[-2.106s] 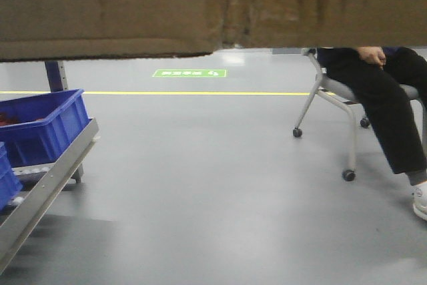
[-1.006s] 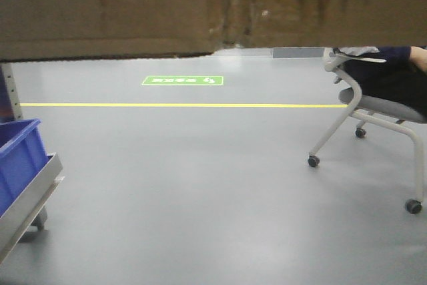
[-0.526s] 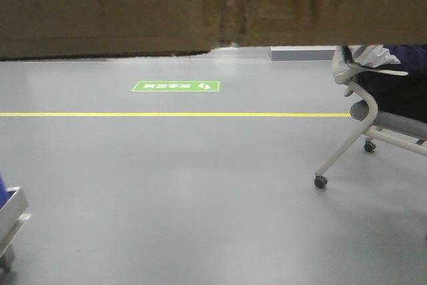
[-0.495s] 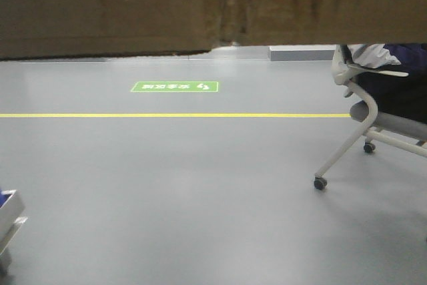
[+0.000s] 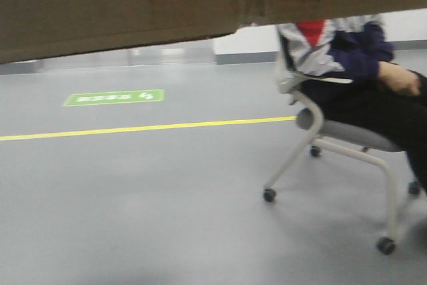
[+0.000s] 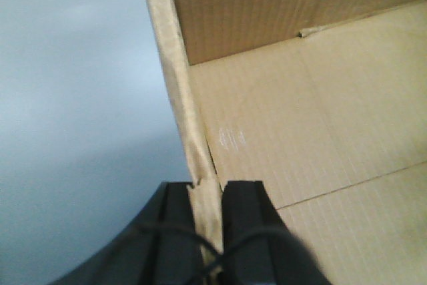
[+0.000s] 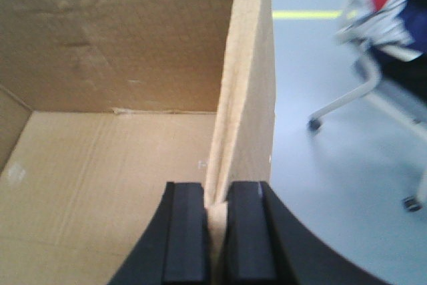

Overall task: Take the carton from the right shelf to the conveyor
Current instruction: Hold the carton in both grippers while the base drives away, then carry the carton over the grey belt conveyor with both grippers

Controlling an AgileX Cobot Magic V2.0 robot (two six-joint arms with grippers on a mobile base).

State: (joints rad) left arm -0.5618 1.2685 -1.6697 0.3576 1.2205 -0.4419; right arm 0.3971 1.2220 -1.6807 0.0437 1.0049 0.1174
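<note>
The brown carton [image 5: 133, 1] fills the top of the front view, held up off the floor. In the left wrist view my left gripper [image 6: 212, 195] is shut on the carton's left wall [image 6: 175, 78], one black finger outside and one inside the open box. In the right wrist view my right gripper [image 7: 215, 195] is shut on the carton's right wall [image 7: 248, 78] the same way. The box's bare cardboard floor [image 7: 100, 185] shows inside. The shelf and the conveyor are out of view.
Grey floor [image 5: 133, 218] with a yellow line [image 5: 133, 128] and a green floor sign [image 5: 113, 97]. At the right a seated person [image 5: 360, 65] is on a wheeled grey chair [image 5: 333, 145], also seen in the right wrist view as the chair [image 7: 360, 91].
The view has swung round: the blue bins and steel rack slid off the left edge. The floor sign shifted left, and the chair with the person now stands larger at the right. Both grippers still hold the carton.
</note>
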